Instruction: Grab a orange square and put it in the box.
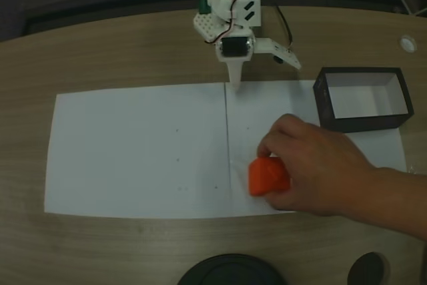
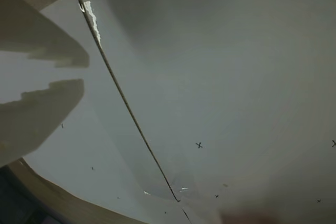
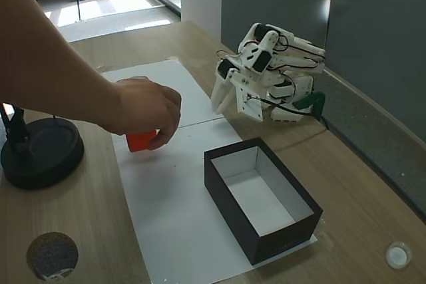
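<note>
Nothing's really started: a person's hand [image 1: 313, 165] is on the cube [image 1: 265, 177] mid-paper [image 1: 133, 151], the box [image 1: 363, 98] is empty, and the gripper [image 1: 235, 79] sits folded at the table's back edge, fingers slightly apart, holding nothing.

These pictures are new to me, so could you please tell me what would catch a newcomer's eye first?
A person's hand reaches in over the white paper and covers the orange square, the brightest thing in both fixed views. The black box with its white inside sits empty on the paper's edge. The white gripper rests folded at the table's far side, tip down near the paper's seam, well clear of the square.
</note>
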